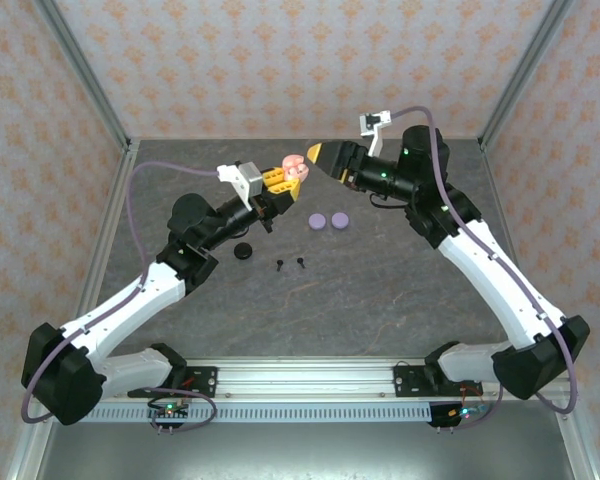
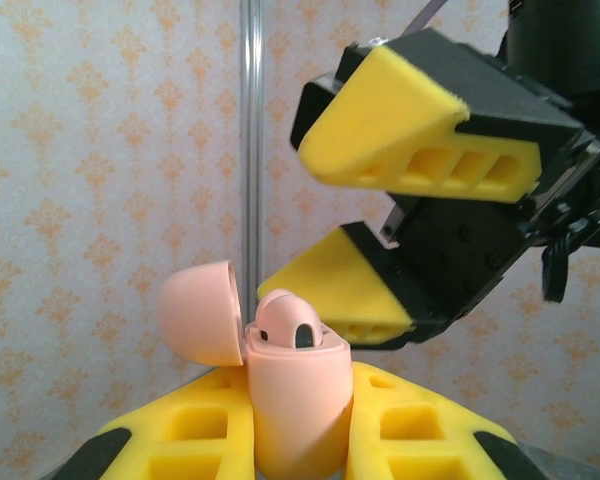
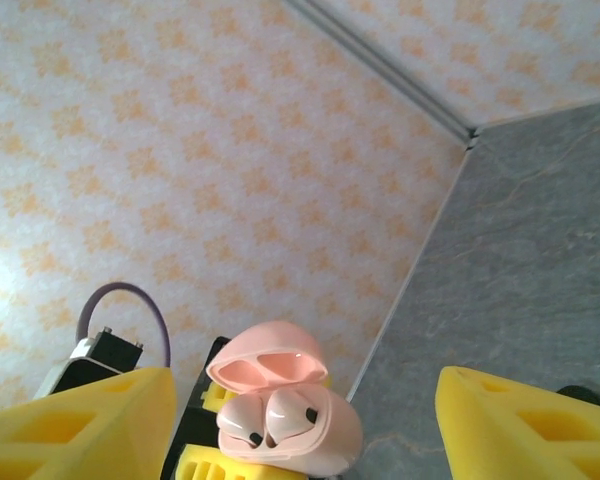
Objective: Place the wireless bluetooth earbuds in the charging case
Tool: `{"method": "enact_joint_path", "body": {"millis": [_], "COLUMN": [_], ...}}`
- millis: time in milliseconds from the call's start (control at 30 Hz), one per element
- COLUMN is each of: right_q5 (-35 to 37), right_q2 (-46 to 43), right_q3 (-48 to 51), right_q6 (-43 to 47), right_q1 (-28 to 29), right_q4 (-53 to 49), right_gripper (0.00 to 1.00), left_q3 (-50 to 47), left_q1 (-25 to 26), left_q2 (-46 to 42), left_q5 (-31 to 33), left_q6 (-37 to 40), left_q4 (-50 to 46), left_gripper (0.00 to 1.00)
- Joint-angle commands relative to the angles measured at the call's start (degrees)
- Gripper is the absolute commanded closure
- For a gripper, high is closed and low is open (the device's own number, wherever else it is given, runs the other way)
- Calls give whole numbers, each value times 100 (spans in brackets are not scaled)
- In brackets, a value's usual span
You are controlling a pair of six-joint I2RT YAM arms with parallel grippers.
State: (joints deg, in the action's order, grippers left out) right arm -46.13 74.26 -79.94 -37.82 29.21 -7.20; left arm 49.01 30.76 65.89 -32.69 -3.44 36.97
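No text, label, brand, number or sign was legible in any view. The pink charging case [image 2: 295, 400] carried no readable marking.

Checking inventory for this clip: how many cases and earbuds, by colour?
Pink open plastic case: 1
Lilac round disc cases: 2
Black round disc case: 1
Loose black stemmed earbuds: 2
Pink earbuds in that case: 2
Total: 8
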Motion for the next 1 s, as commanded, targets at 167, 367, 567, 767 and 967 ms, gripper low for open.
{"method": "enact_joint_path", "body": {"millis": [167,367,567,767,967], "right_q5": [-1053,-1323,-1464,-1414,-1321], "right_q2": [403,458,375,99,-177], "right_q3": [-165,-172,-205,-128,76], "right_q6": [-557,-772,-684,-295,-23], "right_q1": [32,51,51,50,50], "right_q4": [962,1485,1538,1377,1320], "right_gripper": [31,39,45,48,48], "left_q3": [-15,11,3,-6,-15], "left_q1": [61,61,61,59,61], "left_q2": [-37,-6,-23,-16,27], "left_q5": [-325,-414,-388,-353,-339], "left_q6": [-161,-183,-93,-42,-32], "left_q4": [276,178,-12,-155,-264], "left_gripper": [100,100,100,100,100]}}
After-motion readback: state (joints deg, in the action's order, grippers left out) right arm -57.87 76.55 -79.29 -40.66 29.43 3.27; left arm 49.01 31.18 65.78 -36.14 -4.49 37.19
